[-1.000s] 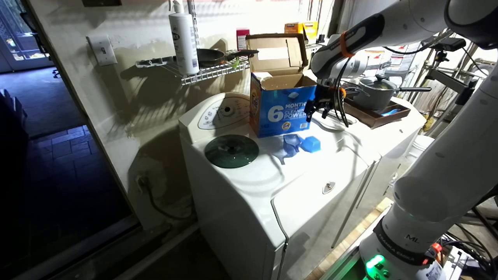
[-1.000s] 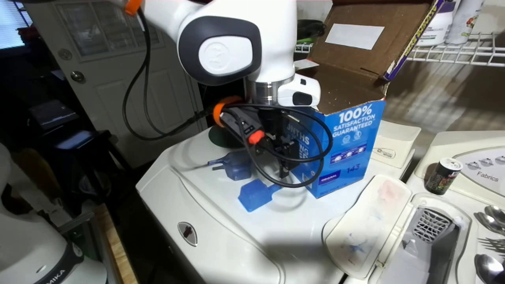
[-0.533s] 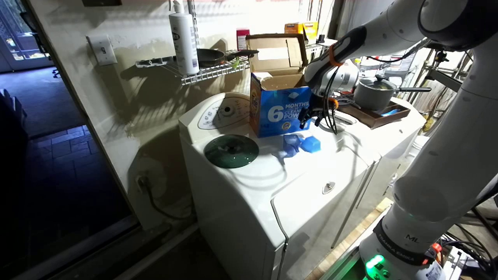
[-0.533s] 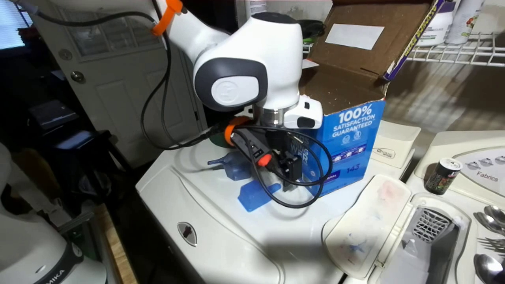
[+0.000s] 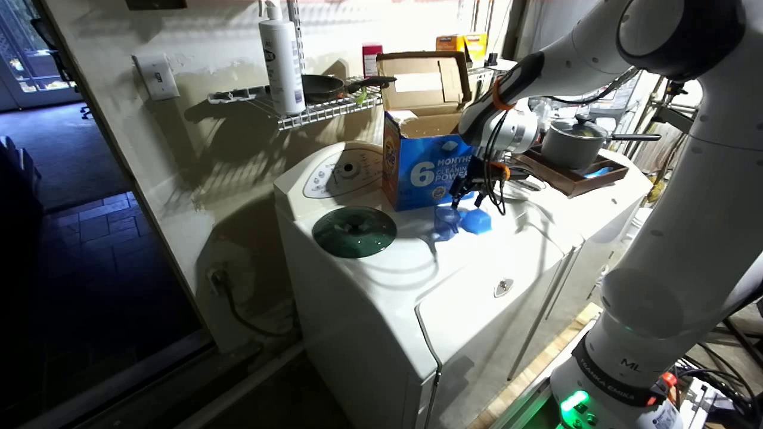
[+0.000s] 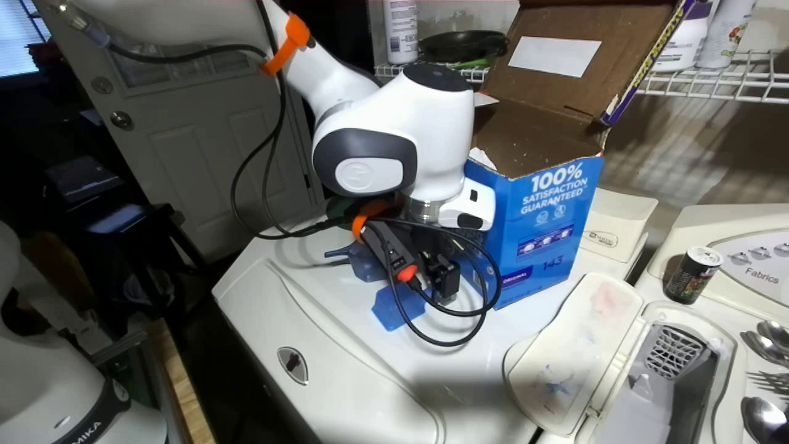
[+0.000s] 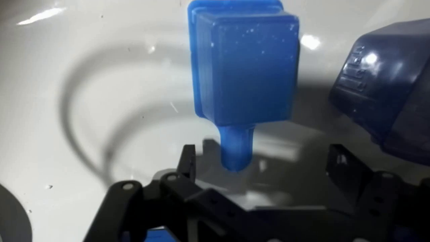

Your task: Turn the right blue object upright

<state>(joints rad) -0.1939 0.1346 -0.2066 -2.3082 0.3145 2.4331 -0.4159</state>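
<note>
The right blue object, a small bright-blue scoop (image 5: 477, 221), rests on the white washer top with its closed bottom seemingly upward. It shows in both exterior views (image 6: 394, 306) and in the wrist view (image 7: 248, 70), where its short handle points toward my gripper. My gripper (image 7: 262, 156) is open and empty. The handle's end appears between the fingers, nearer the left one, apparently without contact. In an exterior view the fingertips (image 5: 467, 204) are just behind and above the scoop. A darker blue scoop (image 7: 379, 87) lies beside it, also in both exterior views (image 5: 446, 223) (image 6: 368, 262).
The large open blue box (image 5: 429, 173) stands right behind the gripper. A dark-green disc (image 5: 354, 232) lies on the washer beyond the darker scoop. A brown tray (image 5: 572, 185) with a pot stands farther along. A cable loop (image 6: 456, 339) hangs from the wrist.
My gripper has moved down toward the blue scoops, and slightly left in an exterior view. It and its cable now cover the bright scoop's handle in an exterior view. The scoops have not moved.
</note>
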